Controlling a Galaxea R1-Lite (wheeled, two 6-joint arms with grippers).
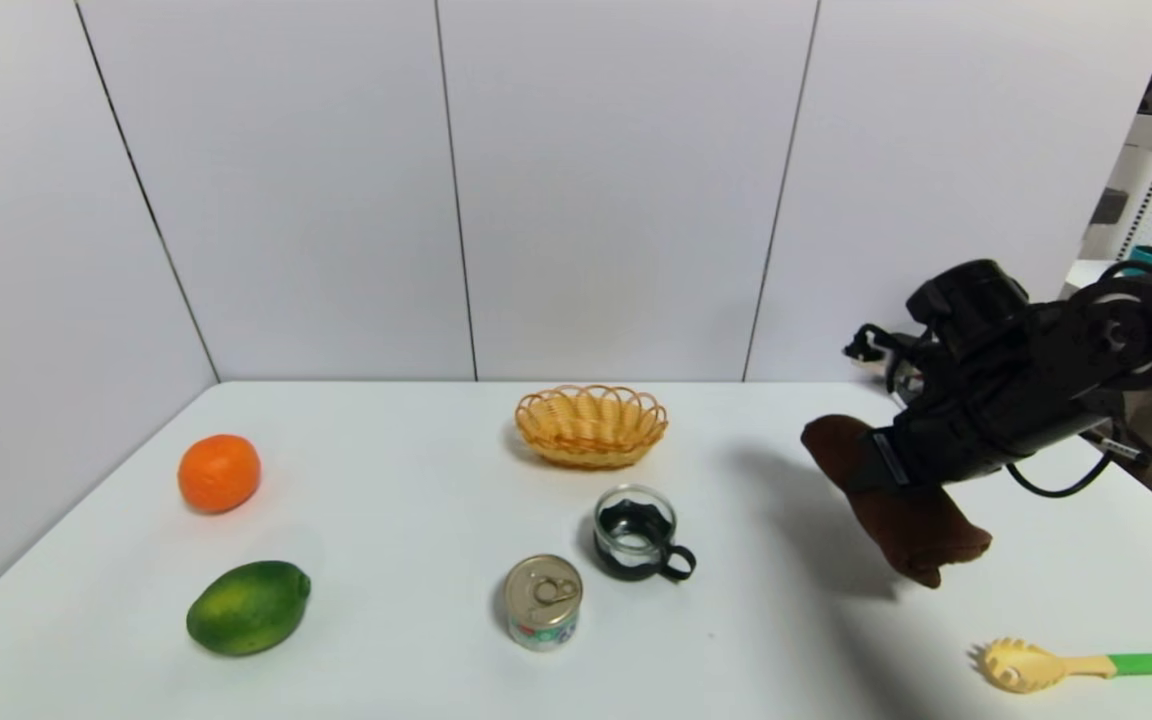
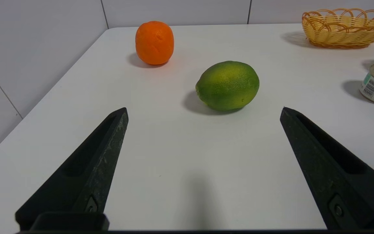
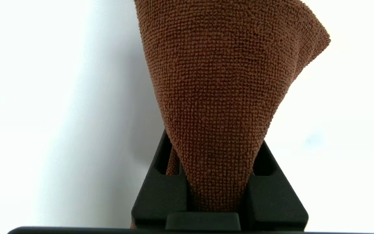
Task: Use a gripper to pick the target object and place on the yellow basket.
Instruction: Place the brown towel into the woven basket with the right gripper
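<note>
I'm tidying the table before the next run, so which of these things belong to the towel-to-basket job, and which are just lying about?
Part of the job:
- brown towel, clamped in the right pincer, lifted off the table
- yellow basket, empty

Lying about:
- orange
- green lemon
- tin can
- glass cup
- pasta spoon
- left pincer, open, idle near the lemon

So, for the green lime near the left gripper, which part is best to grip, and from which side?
Probably grip the green lime across its short middle, coming from above with the open left gripper. It lies on its side, long axis along the table, and nothing stands close around it.
</note>
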